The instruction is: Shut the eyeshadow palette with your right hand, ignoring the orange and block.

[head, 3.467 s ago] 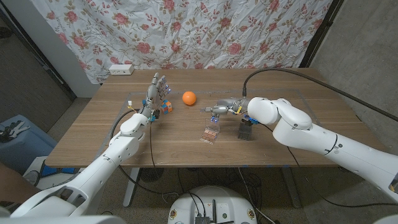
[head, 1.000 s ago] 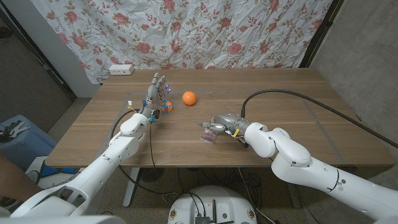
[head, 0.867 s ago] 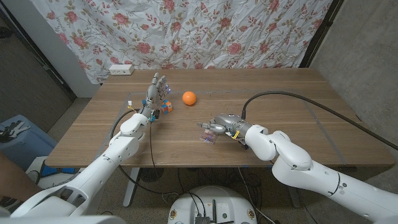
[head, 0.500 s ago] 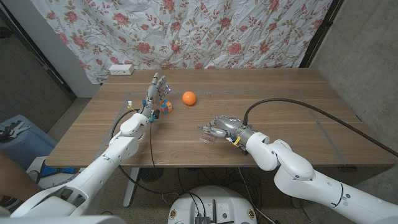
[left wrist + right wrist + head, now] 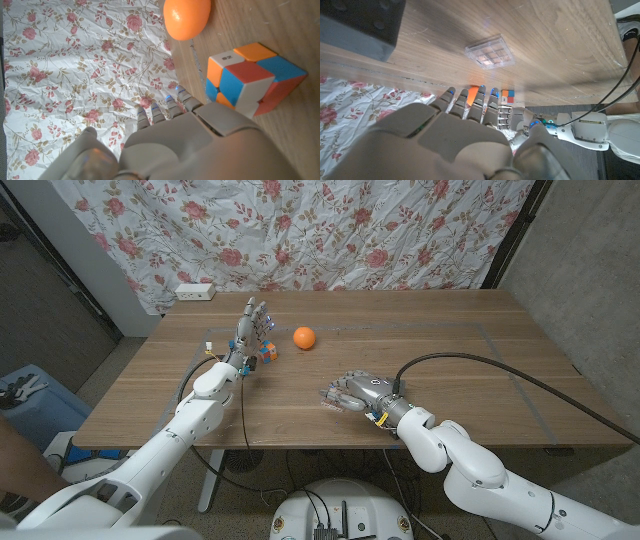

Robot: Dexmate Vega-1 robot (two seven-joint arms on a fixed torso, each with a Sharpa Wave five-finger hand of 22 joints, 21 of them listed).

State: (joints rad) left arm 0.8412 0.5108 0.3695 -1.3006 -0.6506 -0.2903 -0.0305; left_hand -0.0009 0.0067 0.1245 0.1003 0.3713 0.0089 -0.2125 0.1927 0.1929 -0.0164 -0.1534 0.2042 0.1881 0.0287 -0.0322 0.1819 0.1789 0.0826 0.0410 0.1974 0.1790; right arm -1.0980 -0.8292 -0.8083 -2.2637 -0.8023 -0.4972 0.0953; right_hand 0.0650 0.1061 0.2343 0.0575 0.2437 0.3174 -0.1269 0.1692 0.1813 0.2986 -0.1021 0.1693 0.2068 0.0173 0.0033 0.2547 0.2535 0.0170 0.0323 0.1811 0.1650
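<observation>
Eyeshadow palette lying closed on the desk, right hand above, fingers spread, holding nothing. Left hand upright beside the block, open, empty.

We see open wooden table right of our right hand; the orange and cube crowd our left hand.

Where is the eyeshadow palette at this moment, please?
The eyeshadow palette lies closed on the wooden table near its front middle, just beyond the right hand, with the orange farther back.
</observation>
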